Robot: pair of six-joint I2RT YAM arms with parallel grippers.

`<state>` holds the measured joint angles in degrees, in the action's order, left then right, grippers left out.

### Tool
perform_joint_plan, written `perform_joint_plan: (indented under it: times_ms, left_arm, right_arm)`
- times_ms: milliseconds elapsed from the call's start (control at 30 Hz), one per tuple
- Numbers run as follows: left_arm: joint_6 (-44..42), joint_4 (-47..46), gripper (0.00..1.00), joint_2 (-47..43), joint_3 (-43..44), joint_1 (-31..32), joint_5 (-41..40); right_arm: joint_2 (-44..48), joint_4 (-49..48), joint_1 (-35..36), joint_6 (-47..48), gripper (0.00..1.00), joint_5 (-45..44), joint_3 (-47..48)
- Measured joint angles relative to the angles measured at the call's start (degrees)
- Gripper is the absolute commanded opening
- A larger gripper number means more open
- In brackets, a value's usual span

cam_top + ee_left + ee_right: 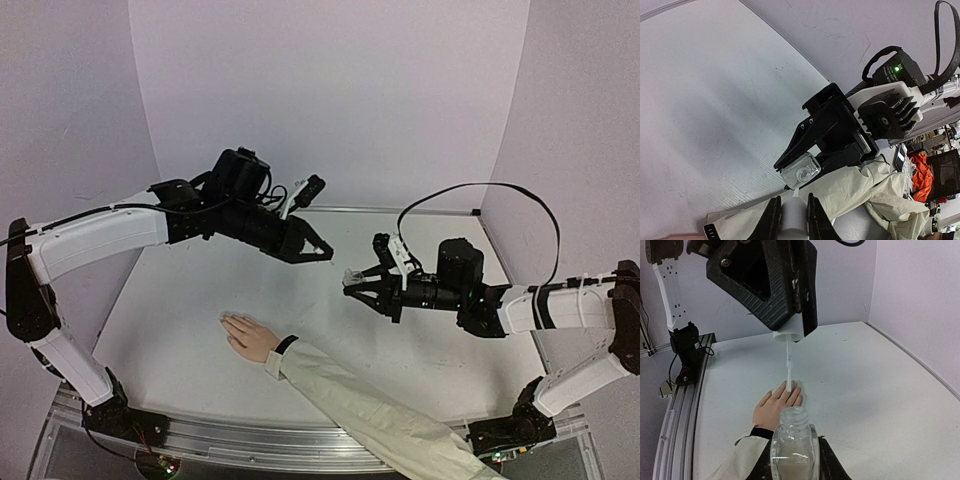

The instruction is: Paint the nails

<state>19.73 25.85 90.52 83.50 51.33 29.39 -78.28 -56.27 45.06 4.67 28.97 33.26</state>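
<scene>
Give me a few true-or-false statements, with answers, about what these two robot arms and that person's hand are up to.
1. The right gripper holds a clear bottle. True.
2. The bottle is capped. False: its neck is open, and the white cap, with a brush hanging below it, is in the left gripper.
3. The hand lies palm down on the table. True.
4. The person's sleeve is red. False: it is cream, with a black wristband at the wrist.
</scene>
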Motion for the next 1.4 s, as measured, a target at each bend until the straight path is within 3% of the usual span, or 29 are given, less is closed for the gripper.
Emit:
perform_joint_plan:
  times_ms: [1400]
  left_arm:
    - [1.3,-1.8,0.00,2.6,2.3,1.2,1.4]
  right_arm:
    - [1.0,-0.8,0.0,0.0,0.00,0.1,-1.2]
